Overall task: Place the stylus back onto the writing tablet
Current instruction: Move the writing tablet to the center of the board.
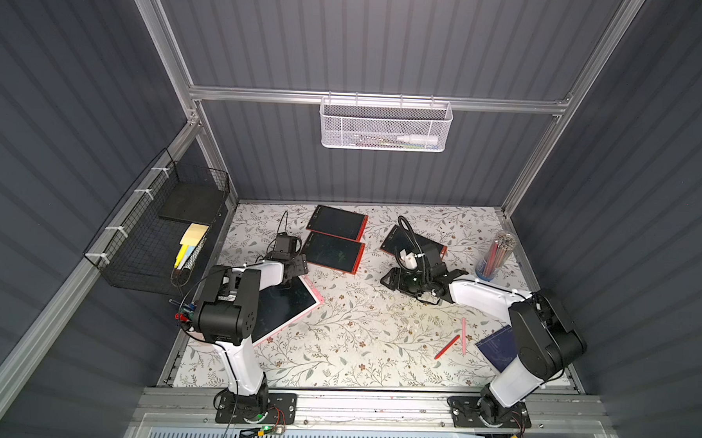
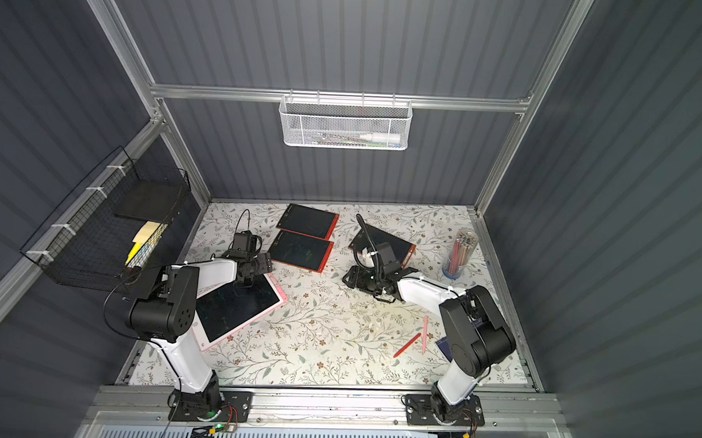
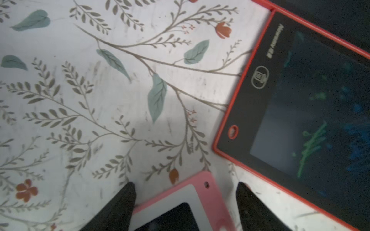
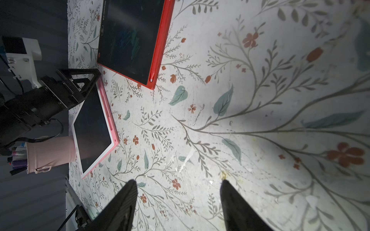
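With left gripper (image 3: pixel 186 185) gaping astride pink writing tablet's (image 3: pixel 210 200) corner, right gripper (image 4: pixel 178 182) gaping empty, leaving pink stylus (image 1: pixel 463 336) lying near surface's (image 1: pixel 347 350) front right corner: likely light, stiff, slippery, inviting mid-shaft pinching.

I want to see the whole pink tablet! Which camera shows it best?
The right wrist view: the pink tablet shows nearly whole there, screen and frame. In both top views the left arm covers part of it. The left wrist view catches only one corner, between the pincers.
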{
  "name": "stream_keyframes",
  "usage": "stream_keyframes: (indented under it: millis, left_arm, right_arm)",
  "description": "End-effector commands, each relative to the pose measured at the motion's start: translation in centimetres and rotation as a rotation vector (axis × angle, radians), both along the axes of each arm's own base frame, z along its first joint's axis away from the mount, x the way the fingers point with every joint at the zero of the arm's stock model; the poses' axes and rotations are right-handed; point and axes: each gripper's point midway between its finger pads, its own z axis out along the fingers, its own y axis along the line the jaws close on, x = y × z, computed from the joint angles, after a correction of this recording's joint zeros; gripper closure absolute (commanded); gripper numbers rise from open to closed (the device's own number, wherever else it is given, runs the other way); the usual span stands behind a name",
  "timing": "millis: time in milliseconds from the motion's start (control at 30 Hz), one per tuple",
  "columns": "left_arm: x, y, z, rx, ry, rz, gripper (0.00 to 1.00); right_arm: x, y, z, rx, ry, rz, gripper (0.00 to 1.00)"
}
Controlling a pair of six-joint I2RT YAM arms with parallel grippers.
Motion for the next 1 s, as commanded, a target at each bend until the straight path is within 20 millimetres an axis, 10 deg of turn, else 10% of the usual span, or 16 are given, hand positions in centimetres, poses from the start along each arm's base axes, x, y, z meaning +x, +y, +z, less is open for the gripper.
stream_keyframes:
  millis: [0, 467, 767, 967]
  left_arm:
    - [-2.4, -1.5, -1.3, -0.063, 0.081, -0.03, 0.2]
    - [-6.1, -11.3, 0.0, -0.211, 0.084, -0.225, 0.19]
    - [-2.5, -11.6, 9.9, -0.225, -0.11, -0.179, 0.16]
    - [-3.7, -11.0, 11.1, -0.221, -0.095, -0.166, 0.09]
  right_arm:
    - [-0.3, -0.3, -0.1, -0.009, 0.003, -0.008, 0.34]
    - [-0.6, -0.4, 0.0, -0.012, 0.002, -0.005, 0.34]
    - [-2.8, 2.2, 0.8, 0.003, -0.031, 0.123, 0.36]
    - [-3.6, 2.7, 0.7, -0.041, -0.038, 0.125, 0.36]
